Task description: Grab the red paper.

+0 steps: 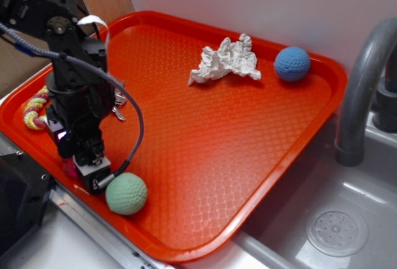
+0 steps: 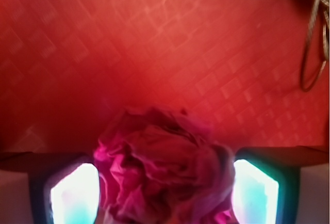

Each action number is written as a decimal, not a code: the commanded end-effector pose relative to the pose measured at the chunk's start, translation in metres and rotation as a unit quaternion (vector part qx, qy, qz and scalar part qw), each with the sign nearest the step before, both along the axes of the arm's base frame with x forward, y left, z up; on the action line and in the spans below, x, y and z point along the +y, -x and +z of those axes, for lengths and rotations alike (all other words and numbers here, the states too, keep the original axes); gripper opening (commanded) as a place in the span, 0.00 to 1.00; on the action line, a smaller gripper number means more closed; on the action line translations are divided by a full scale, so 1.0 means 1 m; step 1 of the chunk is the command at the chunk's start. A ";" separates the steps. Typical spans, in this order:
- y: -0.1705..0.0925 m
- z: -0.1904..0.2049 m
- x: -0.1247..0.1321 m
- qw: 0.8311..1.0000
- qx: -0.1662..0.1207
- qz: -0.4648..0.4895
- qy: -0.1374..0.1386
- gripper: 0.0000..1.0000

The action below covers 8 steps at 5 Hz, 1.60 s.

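The red paper (image 2: 165, 167), a dark red wrinkly wad, fills the space between my two lit fingers (image 2: 75, 195) in the wrist view and touches both pads. From outside only a sliver of the red paper (image 1: 69, 168) shows beside the fingers. My gripper (image 1: 85, 173) points down at the near left corner of the orange tray (image 1: 236, 145), shut on the wad. My gripper (image 2: 165, 198) sits low over the tray floor.
A green ball (image 1: 126, 193) lies just right of the gripper. A white paper wad (image 1: 226, 60) and a blue ball (image 1: 292, 64) lie at the tray's far side. A red-and-yellow rope toy (image 1: 35, 109) and metal rings (image 2: 312, 53) are nearby. A grey faucet (image 1: 363, 89) stands to the right.
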State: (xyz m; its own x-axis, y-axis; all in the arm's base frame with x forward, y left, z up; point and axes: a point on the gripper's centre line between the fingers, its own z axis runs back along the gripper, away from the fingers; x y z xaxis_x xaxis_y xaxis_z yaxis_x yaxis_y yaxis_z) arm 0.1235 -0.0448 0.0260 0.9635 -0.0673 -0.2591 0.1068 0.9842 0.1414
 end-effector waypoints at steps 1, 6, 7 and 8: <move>0.016 -0.015 0.003 0.999 0.020 -0.024 0.017 0.98; -0.035 0.072 0.023 0.997 -0.060 0.025 0.033 0.00; -0.057 0.107 0.026 0.994 -0.096 0.036 0.029 0.00; -0.076 0.150 0.028 0.989 -0.132 0.047 0.043 0.00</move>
State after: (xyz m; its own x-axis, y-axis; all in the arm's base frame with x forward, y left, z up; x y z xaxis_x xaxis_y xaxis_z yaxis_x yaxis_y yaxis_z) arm 0.2029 -0.0221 0.1638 0.9989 0.0064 -0.0464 -0.0030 0.9972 0.0741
